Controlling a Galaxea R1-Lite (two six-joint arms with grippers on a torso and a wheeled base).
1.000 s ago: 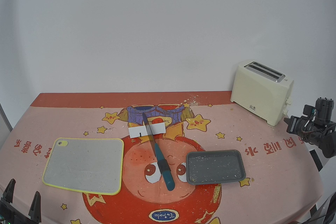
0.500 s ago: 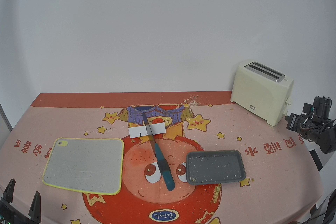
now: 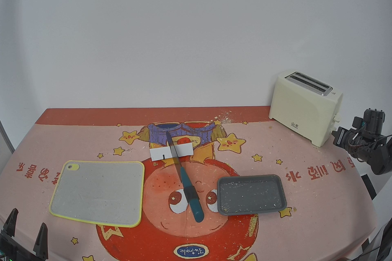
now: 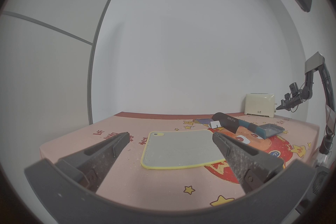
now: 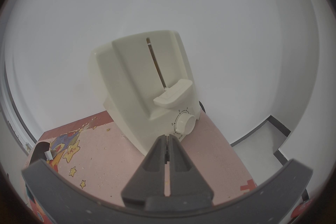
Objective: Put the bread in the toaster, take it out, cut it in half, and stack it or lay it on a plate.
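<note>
Head view: the toaster (image 3: 305,107) stands at the far right of the worktop (image 3: 318,192). The right pincer (image 3: 335,138) hangs just beside the toaster's lever end, apart from it. The plate (image 3: 251,194) lies in front of the toaster, the knife (image 3: 185,180) beyond the plate, and the board (image 3: 98,192) and left pincer (image 3: 26,229) farthest from the toaster. Bread cannot be made out in the slots (image 3: 308,83). Left wrist view: the left pincer is spread wide and empty, well apart from the toaster. Right wrist view: the right pincer is pressed together, gripping nothing, and points at the toaster's end below the dial (image 5: 184,124). The lever (image 5: 173,93) sits at the low end of its track, so the bread is probably inside. To work the lever, keep the tips together, centre them on the lever and travel along the track. Avoid the dial, and do not shove the toaster sideways.
</note>
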